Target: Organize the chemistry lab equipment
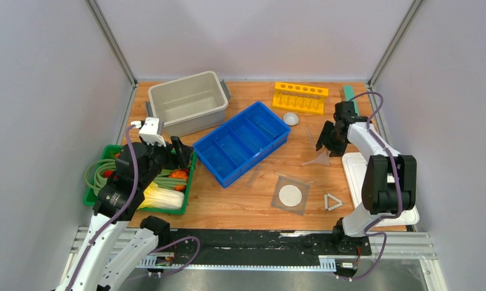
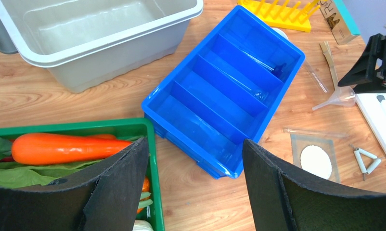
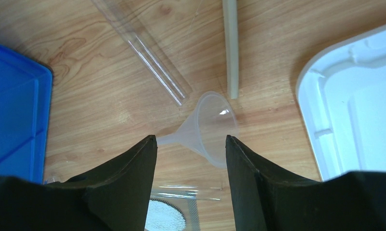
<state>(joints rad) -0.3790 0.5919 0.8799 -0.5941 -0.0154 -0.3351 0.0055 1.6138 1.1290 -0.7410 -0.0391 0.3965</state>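
Inspection count for your records. On the surface (image 1: 252, 206) you have one grey tub (image 1: 189, 102) at far left, one blue tray (image 1: 243, 141) divided into four compartments, one yellow rack (image 1: 300, 97), and one green crate (image 2: 85, 126) with one carrot (image 2: 61, 148) countable inside.

Loose items:
- one clear funnel (image 3: 212, 125)
- one clear round dish (image 1: 291, 119)
- one grey square mesh (image 2: 299, 142) carrying one white disc (image 2: 316, 161)
- one white triangle (image 2: 358, 161)
- one pale stick (image 3: 230, 48)
- two clear tubes (image 2: 316, 77) confirmed

One white lid (image 1: 352, 176) sits at the right.

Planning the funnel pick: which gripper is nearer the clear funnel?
Right. The right gripper hovers above the clear funnel, jaws open; the left gripper sits across the blue bin, over the green tray.
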